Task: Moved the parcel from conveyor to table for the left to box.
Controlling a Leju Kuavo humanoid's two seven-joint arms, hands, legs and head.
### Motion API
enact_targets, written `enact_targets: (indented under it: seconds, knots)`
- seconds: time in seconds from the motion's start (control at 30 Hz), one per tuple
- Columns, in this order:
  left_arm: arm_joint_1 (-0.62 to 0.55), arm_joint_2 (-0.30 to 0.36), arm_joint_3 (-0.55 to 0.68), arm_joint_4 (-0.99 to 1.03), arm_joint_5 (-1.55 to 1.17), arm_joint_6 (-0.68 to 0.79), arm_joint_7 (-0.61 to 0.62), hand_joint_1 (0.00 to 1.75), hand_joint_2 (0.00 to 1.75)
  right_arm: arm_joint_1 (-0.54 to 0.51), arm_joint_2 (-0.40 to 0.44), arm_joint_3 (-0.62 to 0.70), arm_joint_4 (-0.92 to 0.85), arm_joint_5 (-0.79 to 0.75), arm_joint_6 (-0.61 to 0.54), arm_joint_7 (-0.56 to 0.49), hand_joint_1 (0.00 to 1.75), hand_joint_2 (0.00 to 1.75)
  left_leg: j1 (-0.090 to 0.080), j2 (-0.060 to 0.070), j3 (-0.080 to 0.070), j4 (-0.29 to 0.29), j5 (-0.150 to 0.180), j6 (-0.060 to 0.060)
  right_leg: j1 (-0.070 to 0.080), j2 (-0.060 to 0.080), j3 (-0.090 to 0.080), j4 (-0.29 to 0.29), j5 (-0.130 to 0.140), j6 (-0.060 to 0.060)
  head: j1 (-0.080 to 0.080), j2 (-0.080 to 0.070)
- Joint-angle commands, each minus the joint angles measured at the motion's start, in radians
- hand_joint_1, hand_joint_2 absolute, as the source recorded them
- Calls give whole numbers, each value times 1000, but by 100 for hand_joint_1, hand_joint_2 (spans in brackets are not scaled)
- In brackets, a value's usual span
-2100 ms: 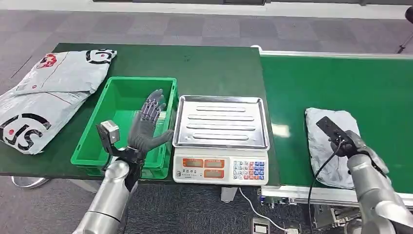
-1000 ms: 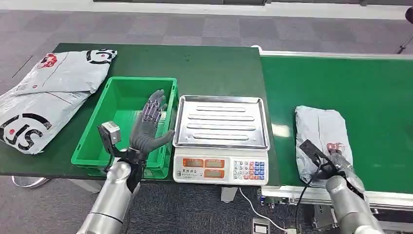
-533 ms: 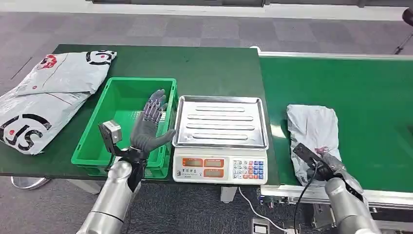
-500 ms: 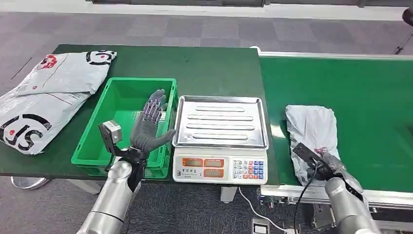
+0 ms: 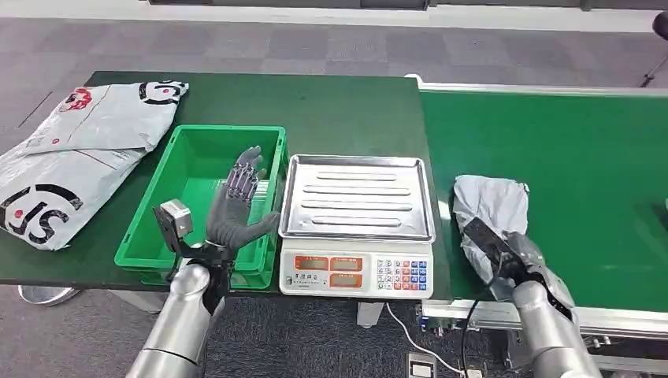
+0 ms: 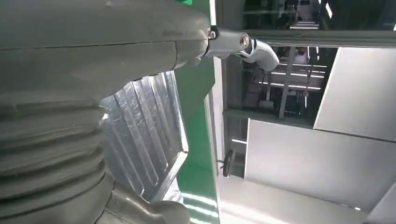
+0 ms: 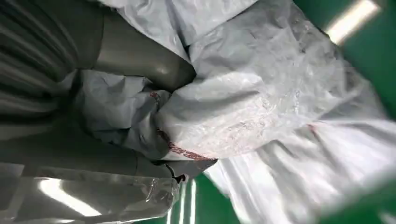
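Note:
A crumpled grey plastic parcel (image 5: 488, 206) (image 7: 261, 93) lies on the green conveyor (image 5: 583, 150) at its left edge, close to the scale. My right hand (image 5: 516, 256) (image 7: 116, 93) grips the parcel's near end, thumb and fingers bunching the plastic. My left hand (image 5: 236, 201) hovers open, fingers spread, over the right side of the green box (image 5: 193, 169) on the dark green table (image 5: 346, 110). In the left wrist view the grey thumb (image 6: 107, 42) stands beside the scale's ribbed metal tray (image 6: 144, 135).
An electronic scale (image 5: 356, 224) with a steel tray stands between the box and the conveyor. Two large grey mail bags (image 5: 75, 150) lie on the table's left end. Grey floor lies beyond the table.
My right hand has pulled the parcel leftward along the conveyor, toward the scale, and the parcel has crumpled. The left hand has hardly moved.

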Motion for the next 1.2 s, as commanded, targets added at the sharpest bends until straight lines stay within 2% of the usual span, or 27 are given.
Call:
enact_targets:
  seconds: [0.03,0.23,0.3,0.33,0.4,0.43,0.57,0.7,0.93,1.03,1.07,1.2]
  knots:
    - [20,25,42,-33,2,0,4,0,175,-28,80,-6,-185,-94,-153,-114,175,175,0,9,3,-1,-1,-1,0,6,0,-1,1,-3,0,0]
    - [20,25,42,-33,2,0,4,0,175,-28,80,-6,-185,-94,-153,-114,175,175,0,3,1,-1,-1,0,0,1,0,0,0,-1,0,0]
    - [20,25,42,-33,2,0,4,0,175,-28,80,-6,-185,-94,-153,-114,175,175,0,6,3,-2,-1,-1,1,4,1,-2,1,-3,0,0]
    - [20,25,42,-33,2,0,4,0,175,-28,80,-6,-185,-94,-153,-114,175,175,0,4,1,-1,-1,-1,1,2,0,-1,0,-2,0,0]
    - [26,25,46,-46,1,2,4,0,175,21,104,-16,-336,-142,-231,-202,175,175,1,5,3,-2,-1,-1,1,2,2,-3,0,-3,0,0]
    - [29,24,49,-54,2,0,4,0,175,51,122,-23,-451,-177,-308,-275,175,175,0,3,1,-1,-1,-1,0,1,0,-1,0,-2,0,0]
    - [18,18,47,-45,-5,-12,4,0,175,176,151,-26,-808,-231,-412,-362,175,175,0,3,2,-1,-2,-2,0,0,1,0,-2,-4,0,0]
    - [13,19,22,-24,-16,-8,4,0,175,276,176,74,-993,-225,-439,-464,175,175,1,0,3,-2,-2,-2,1,-3,3,-2,-3,-4,0,0]
    - [13,19,22,-24,-16,-8,4,0,175,276,176,74,-993,-225,-439,-464,175,175,1,3,1,-1,-2,-2,1,1,-1,-1,-2,-3,0,0]
    - [7,21,18,-1,-11,-13,4,0,175,290,153,196,-964,-160,-388,-516,175,175,0,3,1,-1,-2,-1,0,1,-1,-1,-2,-2,0,0]
    - [5,21,16,7,-10,-15,4,0,175,285,148,241,-939,-89,-361,-499,175,175,0,4,1,-1,-2,-1,1,2,0,-1,-2,-3,0,0]
    - [3,13,12,23,-4,-25,4,0,175,263,153,391,-789,8,-317,-470,175,175,1,8,4,-3,-2,-2,2,6,1,-3,-1,-3,0,0]
